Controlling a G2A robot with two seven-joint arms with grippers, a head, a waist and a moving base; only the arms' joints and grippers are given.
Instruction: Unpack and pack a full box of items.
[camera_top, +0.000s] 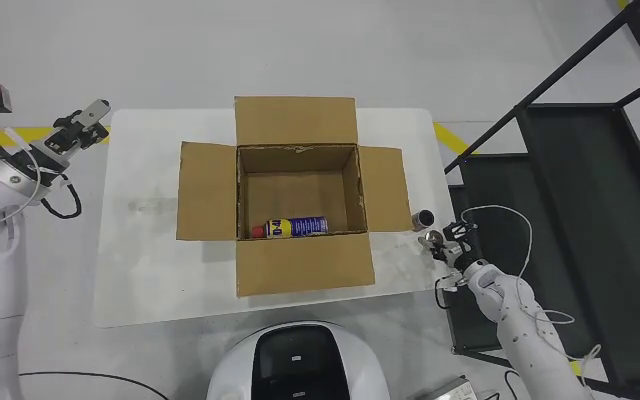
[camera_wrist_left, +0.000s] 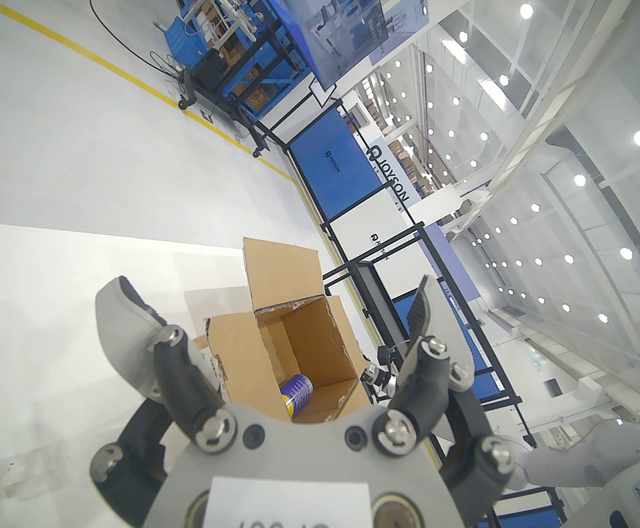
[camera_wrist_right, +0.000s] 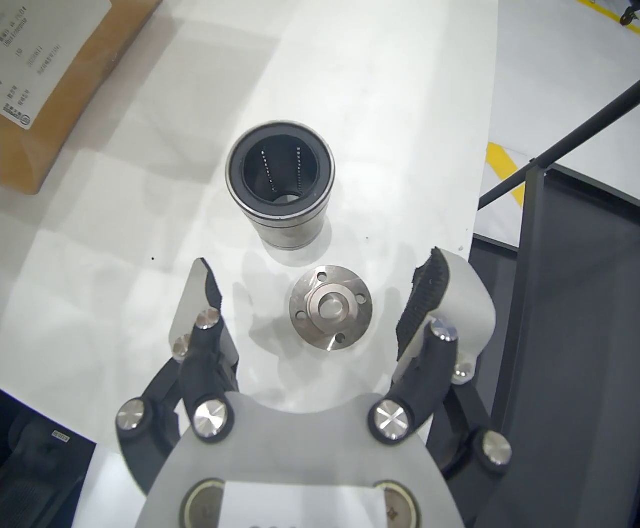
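The right tool (camera_wrist_right: 317, 262) hangs wide open and empty over the white counter (camera_wrist_right: 410, 100). A round metal flange (camera_wrist_right: 331, 306) lies flat under the gap between its fingers, and neither finger touches it. Just past the flange a cylindrical linear bearing (camera_wrist_right: 280, 185) stands upright with its bore facing up, near the flange but apart from it. In the top view both parts sit at the middle right of the frame, on the counter's right edge just beside the right flap of the cardboard box (camera_top: 296, 125). The left tool (camera_wrist_left: 274, 285) is also spread wide and holds nothing. It sits at the upper left of the top view, by the counter's corner and well apart from the box. The box is at the centre of the frame with all four flaps folded out. One blue-and-yellow spray can (camera_top: 295, 227) lies on its side against the wall nearest the frame's lower edge. Unpacking looks done, with the can probably already put back in. The repacking appears to have begun.
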